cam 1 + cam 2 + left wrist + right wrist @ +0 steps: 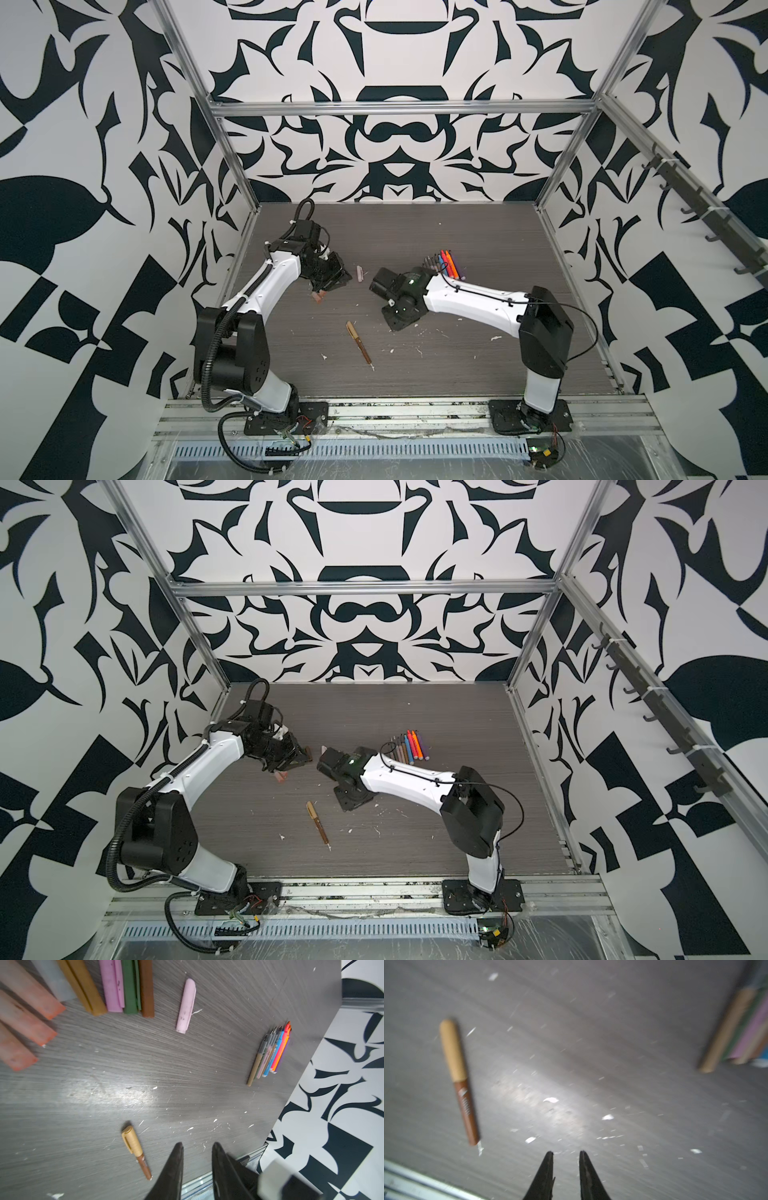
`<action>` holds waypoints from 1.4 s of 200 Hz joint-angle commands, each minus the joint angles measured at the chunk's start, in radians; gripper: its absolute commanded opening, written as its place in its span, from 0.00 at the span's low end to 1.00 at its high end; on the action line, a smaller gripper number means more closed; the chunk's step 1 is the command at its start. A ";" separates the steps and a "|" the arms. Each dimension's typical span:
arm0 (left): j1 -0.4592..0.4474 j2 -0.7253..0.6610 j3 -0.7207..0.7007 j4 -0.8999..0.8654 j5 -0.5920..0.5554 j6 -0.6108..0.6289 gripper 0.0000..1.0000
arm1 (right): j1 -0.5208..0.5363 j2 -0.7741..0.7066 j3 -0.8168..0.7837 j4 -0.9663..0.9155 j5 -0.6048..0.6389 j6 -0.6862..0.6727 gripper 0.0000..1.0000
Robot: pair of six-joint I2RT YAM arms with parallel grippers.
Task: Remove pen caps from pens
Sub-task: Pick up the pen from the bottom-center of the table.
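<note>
A brown pen (358, 341) with a tan pen cap (131, 1140) still on it lies alone at mid-table, also in the right wrist view (458, 1080). Several uncapped pens (448, 264) lie side by side at the back right, seen again in a top view (409, 746). A loose pale pink pen cap (360, 274) lies between the arms. Several more pen caps (116, 987) sit in a row close under the left arm. My left gripper (197, 1144) hovers open and empty, with the capped pen off to one side. My right gripper (566, 1153) is also open and empty above bare table.
White flecks (391, 350) are scattered over the grey wood-grain table (457, 365). Salmon caps (318, 296) show just in front of the left gripper. Aluminium frame rails (399, 409) run along the front edge, and patterned walls close in the sides and back.
</note>
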 commanded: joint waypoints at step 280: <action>0.071 -0.155 -0.169 0.078 0.114 -0.122 0.35 | 0.106 0.133 -0.008 0.110 -0.072 0.122 0.10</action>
